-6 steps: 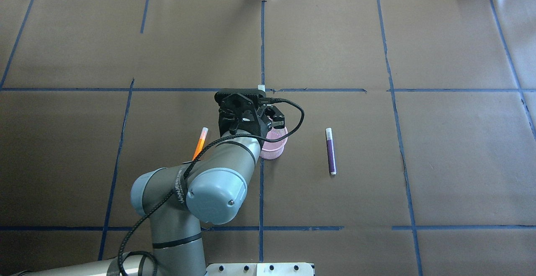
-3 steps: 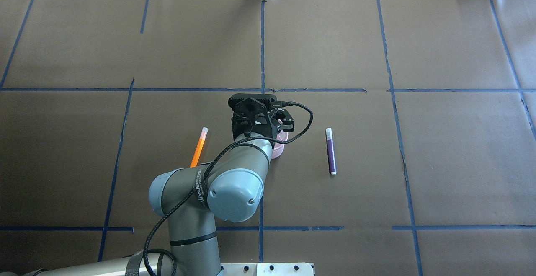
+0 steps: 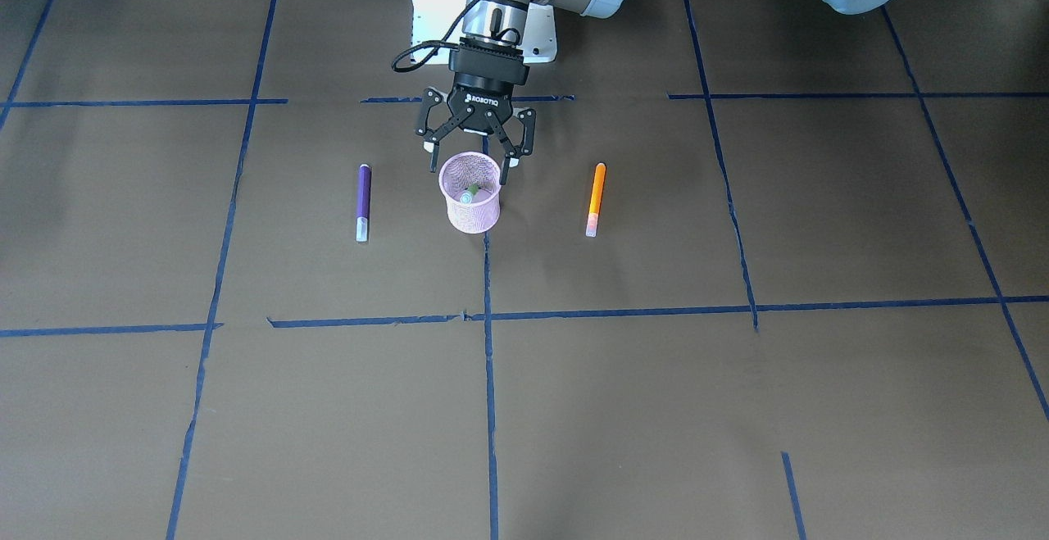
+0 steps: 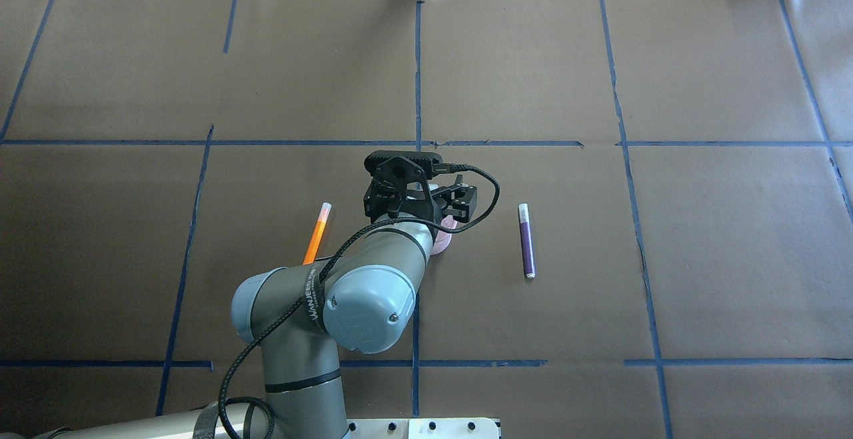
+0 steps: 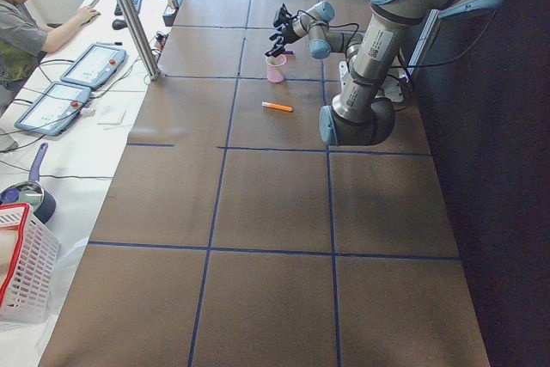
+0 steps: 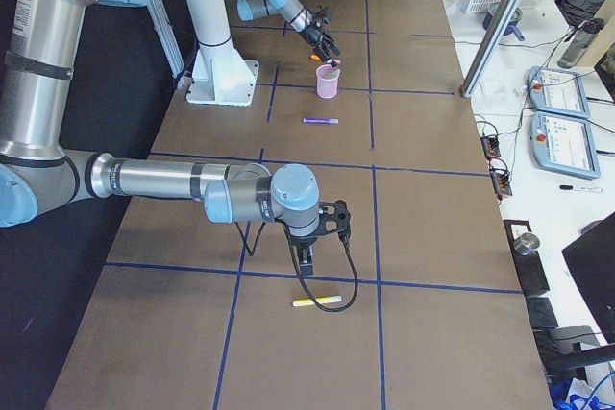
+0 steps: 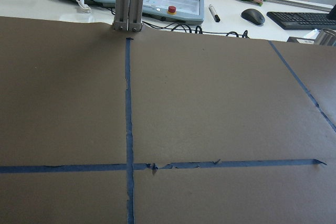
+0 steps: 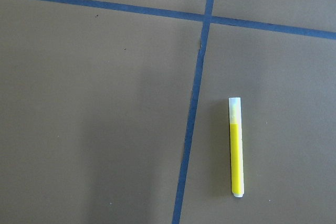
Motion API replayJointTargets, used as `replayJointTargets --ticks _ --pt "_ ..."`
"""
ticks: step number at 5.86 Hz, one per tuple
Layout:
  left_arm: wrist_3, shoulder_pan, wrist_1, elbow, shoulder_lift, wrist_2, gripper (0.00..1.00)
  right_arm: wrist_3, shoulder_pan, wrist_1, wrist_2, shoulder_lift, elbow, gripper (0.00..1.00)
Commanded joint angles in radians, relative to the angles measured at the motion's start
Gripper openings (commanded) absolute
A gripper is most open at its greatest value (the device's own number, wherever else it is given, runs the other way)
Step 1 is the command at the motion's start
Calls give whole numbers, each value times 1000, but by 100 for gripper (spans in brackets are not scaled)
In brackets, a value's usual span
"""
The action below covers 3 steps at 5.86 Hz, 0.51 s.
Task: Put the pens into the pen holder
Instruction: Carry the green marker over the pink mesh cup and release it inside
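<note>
Pen holder [image 3: 475,216] is holding one pen, three waiting

Left hand [image 3: 469,170] is hanging wide open just above it, the green pen [image 3: 467,194] leaning inside. Purple pen [image 3: 363,200] and orange pen [image 3: 597,196] are lying flat on the tabletop [image 3: 656,401] either side. Right hand [image 6: 307,254] is hovering near a yellow pen [image 8: 236,148], open or closed I cannot tell. A skewed pull-away could be clipping the rim and tipping the light holder

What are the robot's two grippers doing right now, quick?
Left gripper: open, holding nothing, just over the pink pen holder.
Right gripper: cannot be told whether it is open or closed.
</note>
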Motion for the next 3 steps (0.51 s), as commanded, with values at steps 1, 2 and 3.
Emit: replayJointTargets --ticks 1,2,3 --pt "10 -27 153 -100 18 -137 100 -1 0 0 -3 0 -2 100" --pt "11 -80 233 -107 27 -288 100 0 0 2 -1 0 -2 100" --pt "13 -139 337 -127 50 -443 99 0 0 2 -1 0 0 100"
